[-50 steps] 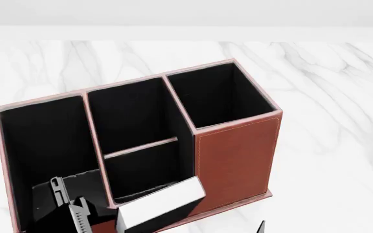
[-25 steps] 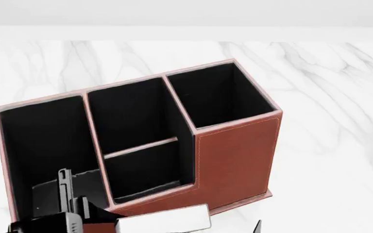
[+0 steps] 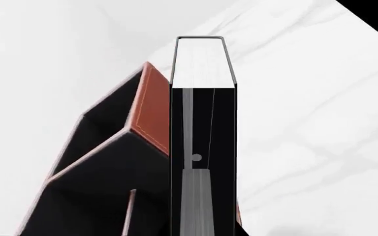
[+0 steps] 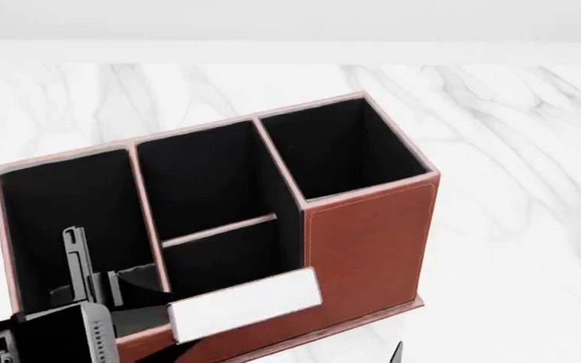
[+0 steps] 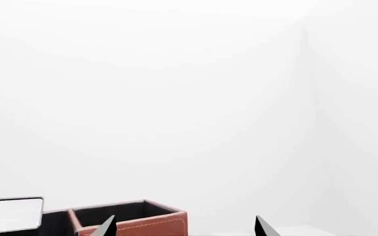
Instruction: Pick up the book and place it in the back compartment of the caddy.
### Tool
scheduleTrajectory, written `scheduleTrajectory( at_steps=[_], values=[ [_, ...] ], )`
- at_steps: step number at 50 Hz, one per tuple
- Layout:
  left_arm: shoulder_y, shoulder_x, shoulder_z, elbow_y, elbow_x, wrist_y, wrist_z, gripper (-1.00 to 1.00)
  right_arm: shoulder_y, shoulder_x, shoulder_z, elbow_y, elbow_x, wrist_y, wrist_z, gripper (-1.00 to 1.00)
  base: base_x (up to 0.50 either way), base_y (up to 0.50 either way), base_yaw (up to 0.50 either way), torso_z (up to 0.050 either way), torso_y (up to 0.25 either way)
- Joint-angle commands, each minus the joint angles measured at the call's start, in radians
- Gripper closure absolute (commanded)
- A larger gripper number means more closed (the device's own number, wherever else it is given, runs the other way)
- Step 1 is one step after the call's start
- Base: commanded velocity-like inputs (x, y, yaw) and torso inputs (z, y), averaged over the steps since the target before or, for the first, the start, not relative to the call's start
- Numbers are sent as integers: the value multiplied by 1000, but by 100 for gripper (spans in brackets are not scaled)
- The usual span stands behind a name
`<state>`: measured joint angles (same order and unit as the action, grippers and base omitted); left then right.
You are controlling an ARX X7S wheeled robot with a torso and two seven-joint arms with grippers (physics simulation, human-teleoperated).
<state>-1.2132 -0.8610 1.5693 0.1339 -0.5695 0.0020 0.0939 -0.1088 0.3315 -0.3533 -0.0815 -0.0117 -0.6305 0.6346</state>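
The book (image 4: 245,302) shows its white page edges and hangs crosswise in front of the caddy's (image 4: 371,242) low near wall. My left gripper (image 4: 134,299) is shut on the book's left end. In the left wrist view the book (image 3: 202,61) runs straight out from the left gripper (image 3: 202,196), with the caddy (image 3: 151,108) just beside it. The front compartment (image 4: 225,257), the small low-walled cell of the split middle section, lies right behind the book. My right gripper (image 5: 183,227) stands open and empty, off the caddy's (image 5: 136,222) tall end; the book (image 5: 10,215) shows there too.
The caddy stands on a white marble table (image 4: 513,151) with bare surface to its right and behind it. The tall square end cell (image 4: 341,147) is at the right and the long cell (image 4: 69,212) at the left. Only one tip of the right gripper (image 4: 399,352) shows at the head view's bottom edge.
The left gripper dipped with the book towards the bottom edge, then rose and shifted left. The book now hangs in front of the caddy's low near wall. The right gripper barely moved.
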Motion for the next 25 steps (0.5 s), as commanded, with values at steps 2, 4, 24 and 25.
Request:
scheduleTrajectory(
  at_steps=[2, 4, 24, 25],
  values=[
    [-65, -27, -48, 90, -27, -73, -50, 100, 4, 0, -6, 7, -1, 1, 1, -100, 0, 0, 0, 0, 0],
    [-69, -26, -46, 92, -24, -82, -52, 100, 4, 0, -6, 5, -3, 3, 2, -100, 0, 0, 0, 0, 0],
    [-28, 56, -55, -71, -35, -26, -10, 100, 9, -10, 5, -11, -44, 78, 30, -100, 0, 0, 0, 1, 1],
    [-28, 56, -55, -71, -35, -26, -10, 100, 9, -10, 5, -11, -44, 78, 30, -100, 0, 0, 0, 0, 10]
  ],
)
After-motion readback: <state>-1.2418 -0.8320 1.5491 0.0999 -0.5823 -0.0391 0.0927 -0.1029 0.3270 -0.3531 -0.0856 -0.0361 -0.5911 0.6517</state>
